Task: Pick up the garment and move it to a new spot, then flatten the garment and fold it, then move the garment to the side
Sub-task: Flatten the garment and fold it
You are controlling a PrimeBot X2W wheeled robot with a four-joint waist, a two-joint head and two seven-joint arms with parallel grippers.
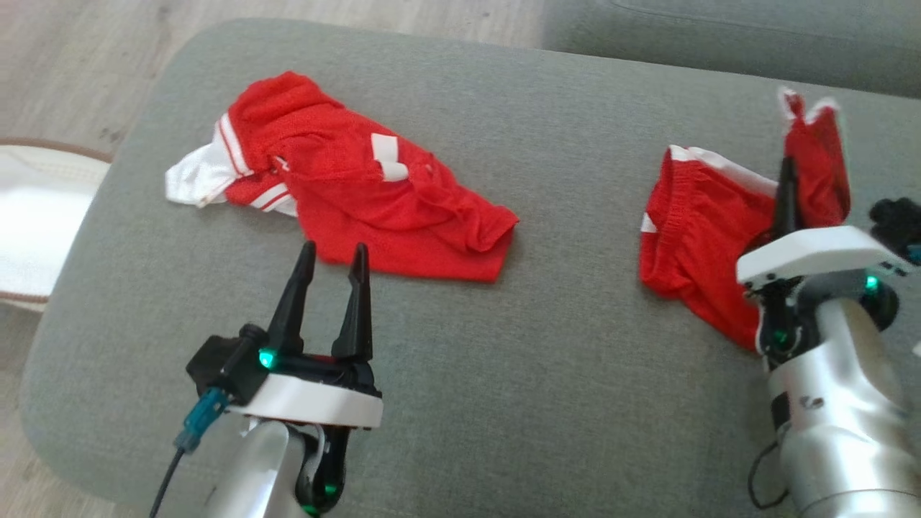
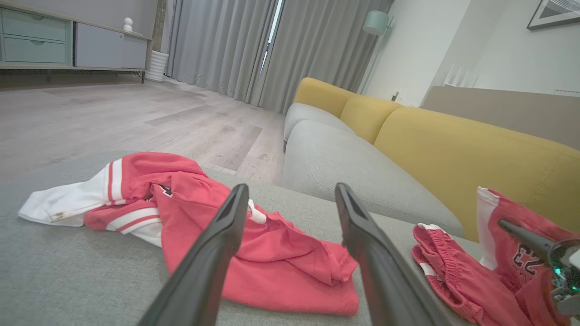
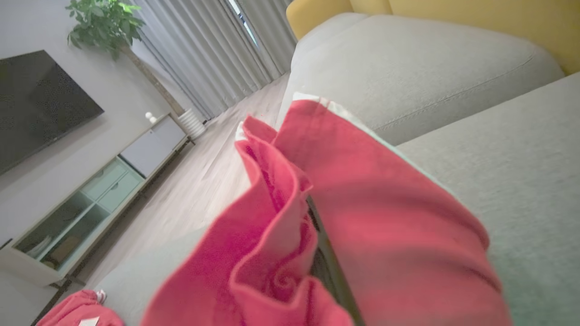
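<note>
Red shorts with white trim (image 1: 698,223) lie crumpled at the right of the grey cushion (image 1: 547,360). My right gripper (image 1: 788,180) is shut on the shorts (image 3: 362,217) and lifts one leg of them (image 2: 512,249) off the cushion; the red cloth drapes over the fingers and hides most of them. A red jersey with white sleeve stripes (image 1: 360,187) lies bunched at the left (image 2: 217,226). My left gripper (image 1: 331,259) stands open just in front of the jersey's near edge, holding nothing, its fingers (image 2: 213,253) apart.
The grey cushion's rounded edge falls to wooden floor (image 1: 65,65) on the left, where a white basket stands. A second grey seat (image 2: 344,167) with yellow backrests (image 2: 462,154) stands beyond. A TV cabinet (image 3: 90,199) stands across the room.
</note>
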